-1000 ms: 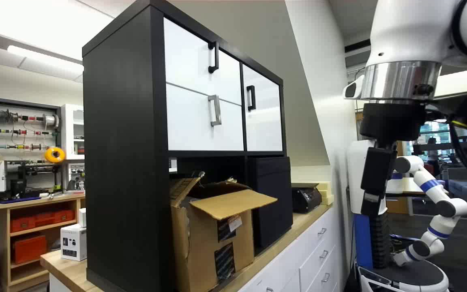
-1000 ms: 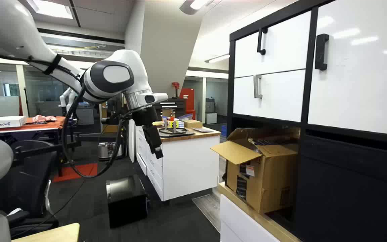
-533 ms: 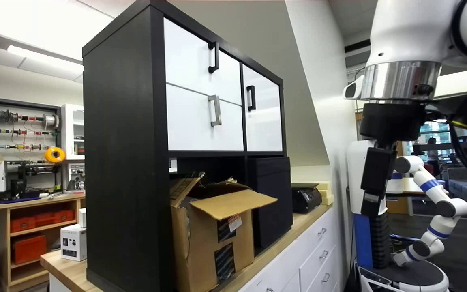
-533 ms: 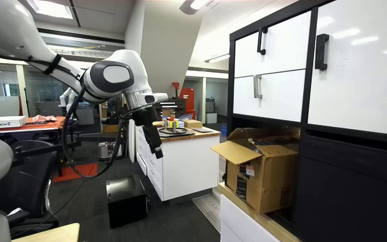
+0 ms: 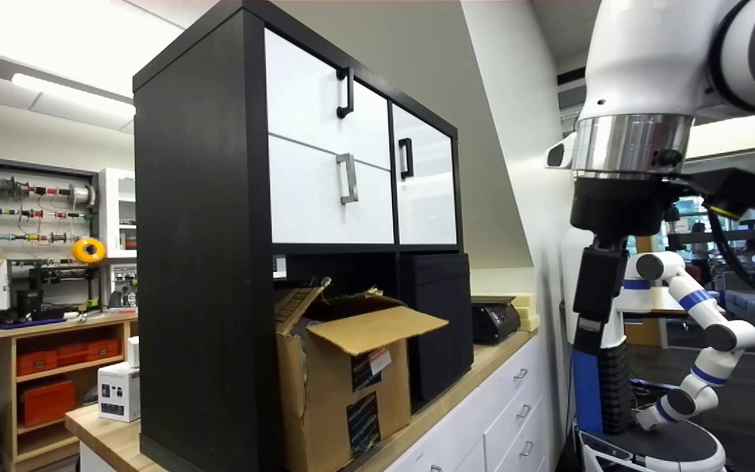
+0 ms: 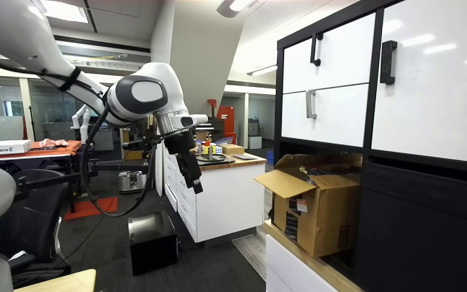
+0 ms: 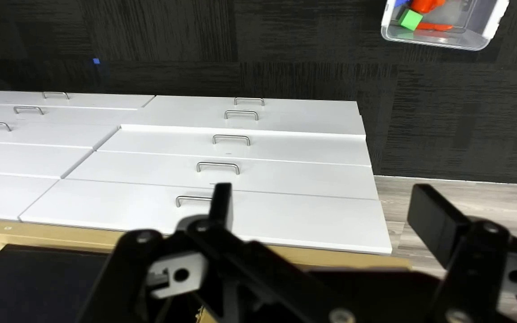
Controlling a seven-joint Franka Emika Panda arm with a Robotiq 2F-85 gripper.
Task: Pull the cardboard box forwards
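Observation:
The cardboard box point(image 5: 328, 387) stands in the lower open bay of the black cabinet, top flaps open, one flap jutting out at the front. It also shows in an exterior view point(image 6: 337, 215), with black tape and a small label on its front. In the wrist view only a sliver of brown cardboard point(image 7: 205, 317) shows at the bottom, mostly hidden by the gripper. My gripper point(image 7: 323, 188) is open with nothing between its fingers. In both exterior views the gripper point(image 5: 588, 337), also seen here point(image 6: 198, 187), points down in front of the cabinet, well apart from the box.
The black cabinet point(image 5: 200, 262) with white doors and protruding handles surrounds the box. A dark panel point(image 5: 440, 321) stands beside the box. The wooden counter edge point(image 6: 294, 247) runs in front, above white drawers point(image 7: 285, 175). A clear bin point(image 7: 442, 38) sits on the floor.
The arm and gripper have moved slightly toward the cabinet and a little lower in the last half second. The cardboard box has not moved.

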